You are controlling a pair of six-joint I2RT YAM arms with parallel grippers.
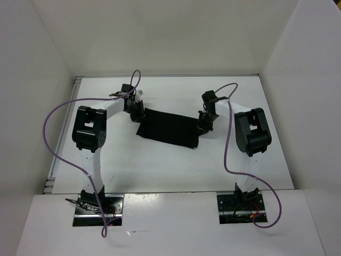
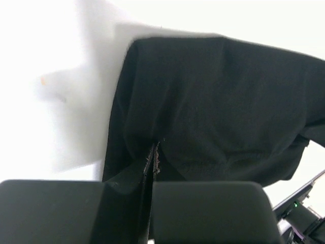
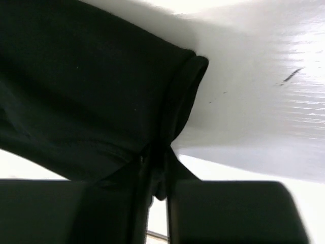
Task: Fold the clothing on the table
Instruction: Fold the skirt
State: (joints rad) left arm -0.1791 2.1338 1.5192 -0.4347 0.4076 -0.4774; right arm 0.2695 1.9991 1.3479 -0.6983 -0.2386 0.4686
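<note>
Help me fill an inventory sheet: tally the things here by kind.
clothing: 1
grippers, left gripper and right gripper: 2
purple cables, left cable and right cable: 2
table: 1
Total: 6

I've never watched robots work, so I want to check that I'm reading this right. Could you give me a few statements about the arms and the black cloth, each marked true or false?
1. The left gripper and the right gripper each pinch one end of the clothing. True.
2. The clothing is folded into a neat square. False: it is stretched out as a long band between the two grippers.
3. The clothing lies right beside the arm bases at the near edge of the table. False: it is out toward the middle, well away from the bases.
4. A purple cable loops along each arm. True.
</note>
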